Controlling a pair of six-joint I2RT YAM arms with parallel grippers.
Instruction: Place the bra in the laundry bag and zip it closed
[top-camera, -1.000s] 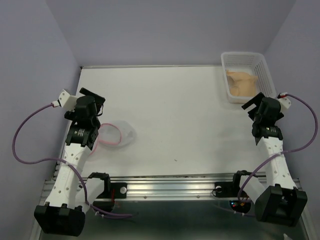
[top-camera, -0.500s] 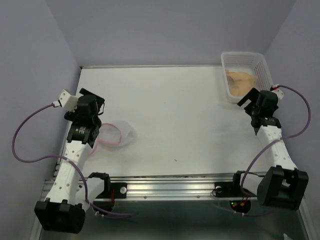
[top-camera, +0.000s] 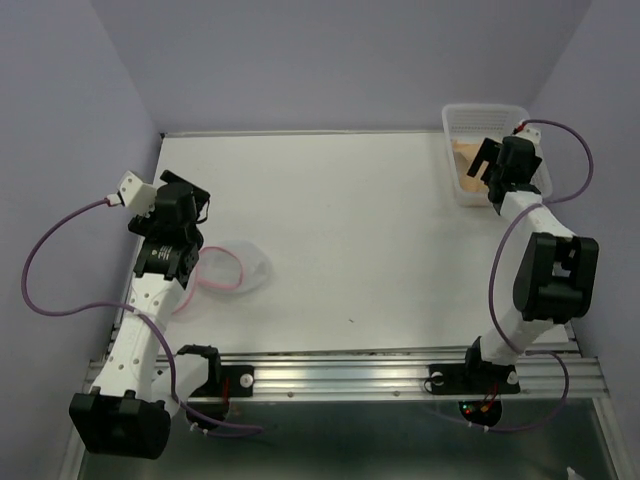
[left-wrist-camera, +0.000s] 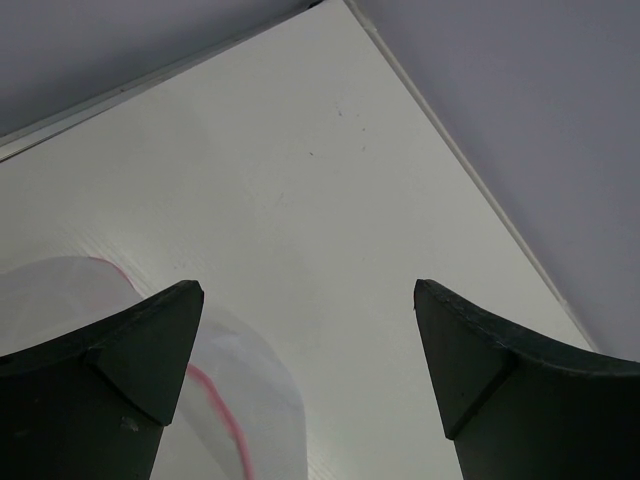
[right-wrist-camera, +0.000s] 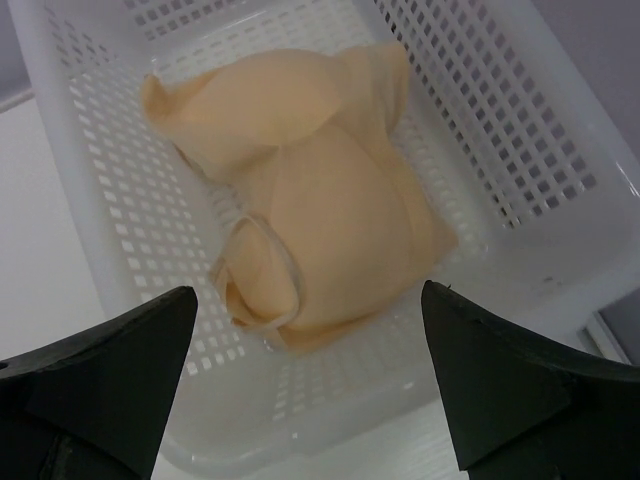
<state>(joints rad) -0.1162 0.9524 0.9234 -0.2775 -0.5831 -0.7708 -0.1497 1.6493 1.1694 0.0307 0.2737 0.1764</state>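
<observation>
The beige bra lies folded in the white lattice basket at the table's back right; in the top view it shows as a beige patch. My right gripper hovers open over the basket's near part, its fingers wide apart above the bra, not touching it. The white mesh laundry bag with a pink zipper rim lies flat at the left. My left gripper is open and empty just behind the bag's left end; the bag shows at the lower left of the left wrist view.
The purple walls close in behind and at both sides. The table's right edge runs beside the basket. The metal rail with the arm bases lies along the near edge.
My right arm has swung away from the near right of the basket and reached forward, so its gripper now hangs over the basket. My left gripper has stayed where it was.
</observation>
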